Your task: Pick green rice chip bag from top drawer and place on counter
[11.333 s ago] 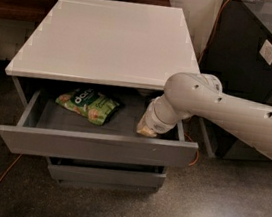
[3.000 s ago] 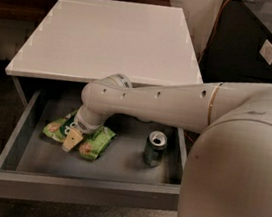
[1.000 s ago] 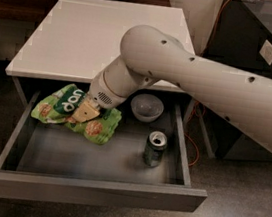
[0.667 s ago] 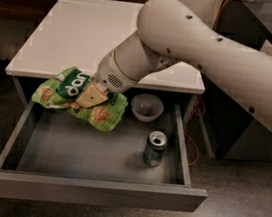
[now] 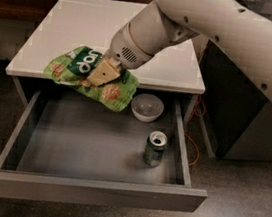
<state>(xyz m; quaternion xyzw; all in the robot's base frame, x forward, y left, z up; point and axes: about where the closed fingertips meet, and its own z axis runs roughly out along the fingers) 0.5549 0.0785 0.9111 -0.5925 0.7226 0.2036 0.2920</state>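
Hand: the hand (image 5: 102, 74) is clenched on the green rice chip bag (image 5: 80, 62), with one tan finger pressed across the bag's face. It sits at the near edge of the surface (image 5: 87, 23), left of middle.
Bag: crumpled and tilted, it hangs in the air over the far left part of the top drawer (image 5: 89, 191), clear of the drawer floor.
Done: the pick looks complete, since the bag is up and out of the drawer.
Left: the placing. The bag needs to go farther over the surface, come down onto it and be let go. None of that shows yet.
Surface: a pale, smooth slab topping the grey cabinet, with its near edge just behind the bag.
Drawer contents: a white bowl (image 5: 147, 107) sits at the far right, and a dark green can (image 5: 154, 148) stands upright nearer, right of middle.
Room: a dark speckled floor (image 5: 245, 196), and a dark cabinet (image 5: 246, 111) on the right, partly behind the white arm (image 5: 223, 27).
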